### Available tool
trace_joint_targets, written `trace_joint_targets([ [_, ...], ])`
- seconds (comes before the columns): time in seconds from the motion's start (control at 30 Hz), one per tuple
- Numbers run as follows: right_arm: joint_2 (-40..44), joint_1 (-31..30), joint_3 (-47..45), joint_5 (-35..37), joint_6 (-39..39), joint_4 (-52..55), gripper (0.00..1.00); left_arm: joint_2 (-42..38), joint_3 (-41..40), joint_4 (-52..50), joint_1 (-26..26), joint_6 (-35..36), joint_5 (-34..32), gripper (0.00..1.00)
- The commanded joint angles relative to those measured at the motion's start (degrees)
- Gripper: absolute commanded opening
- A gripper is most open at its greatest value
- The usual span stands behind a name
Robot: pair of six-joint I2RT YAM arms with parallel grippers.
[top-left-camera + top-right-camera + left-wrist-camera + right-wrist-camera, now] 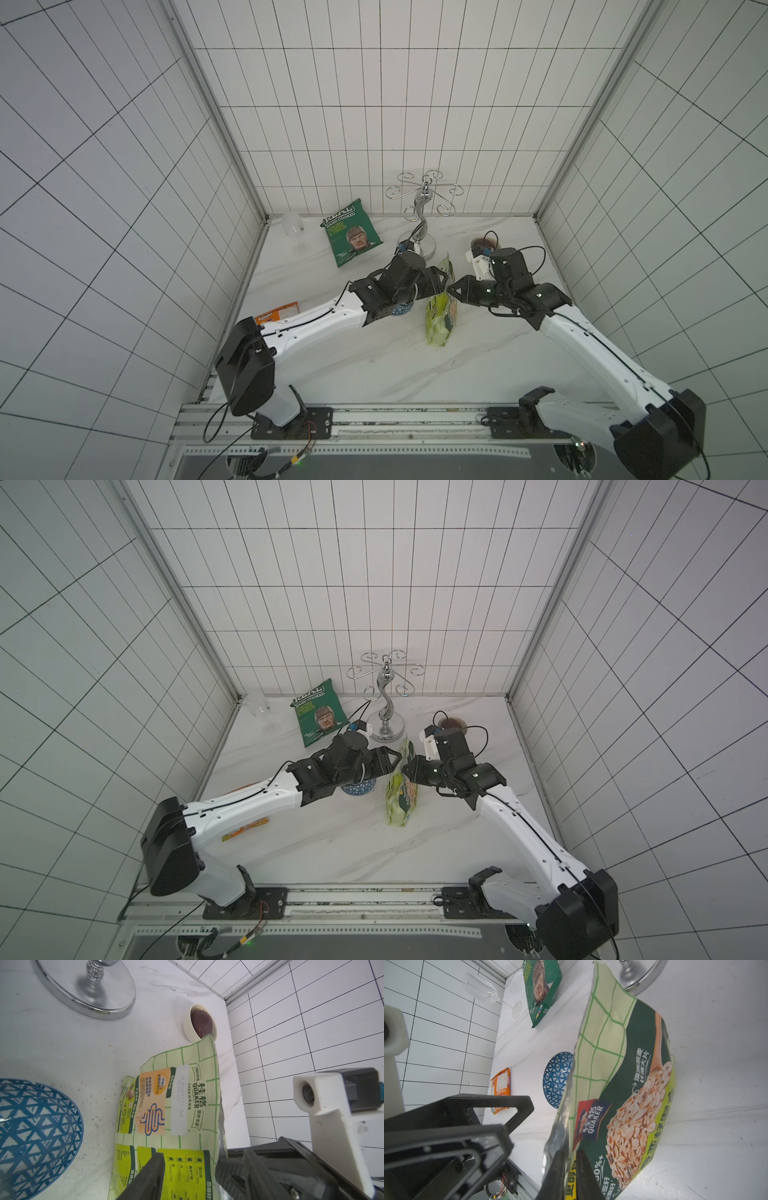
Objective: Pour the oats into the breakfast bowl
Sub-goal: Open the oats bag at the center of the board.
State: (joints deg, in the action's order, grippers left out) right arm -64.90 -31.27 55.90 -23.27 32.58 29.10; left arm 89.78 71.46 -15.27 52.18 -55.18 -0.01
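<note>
Lime-green and yellow foil, the pouch (440, 320) stands upright near the middle of the marble desk (374, 374). The oats are out of sight inside it; only printed flakes show on its front in the right wrist view.

The right gripper (569, 1167) has its jaws pinched on the pouch's upper edge, where silver lining shows. The left gripper (193, 1167) meets that edge from the opposite side. Its jaws are apart with the foil between them, and whether either finger presses it cannot be told.

The breakfast bowl (357, 788) sits just beside the pouch on the left arm's side. That arm's wrist covers most of it in both top views, but its inside shows in the left wrist view.

The broadest bare marble lies on the pouch's near side, toward the mounting rail.

Behind the pouch, toward the back wall, the chrome hook stand (419, 232) has its base close by. The cream bowl (482, 243) sits behind the pouch on the right arm's side, partly masked by that arm's camera mount.

The crisp bag (351, 232) lies flat behind the pouch on the left arm's side, with the wine glass (297, 230) beyond it in the corner. The orange packet (278, 313) lies well apart by the side wall, half under the left arm.
</note>
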Motion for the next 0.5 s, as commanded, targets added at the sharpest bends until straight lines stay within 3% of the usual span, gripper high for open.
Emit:
trace_joint_targets([
  [0.0, 0.6, -0.6, -0.4, 1.0, -0.7, 1.6, 0.14, 2.4, 2.8, -1.1, 0.3, 2.1, 1.3, 0.55],
  [0.17, 0.6, -0.6, -0.2, 1.7, -1.1, 2.3, 0.13, 3.7, 3.4, -1.3, 0.2, 2.7, 1.2, 0.46],
  [0.47, 0.6, -0.6, -0.5, 1.7, -2.7, 2.7, 0.11, 5.3, 4.2, 0.0, 0.2, 4.6, 4.7, 0.41],
])
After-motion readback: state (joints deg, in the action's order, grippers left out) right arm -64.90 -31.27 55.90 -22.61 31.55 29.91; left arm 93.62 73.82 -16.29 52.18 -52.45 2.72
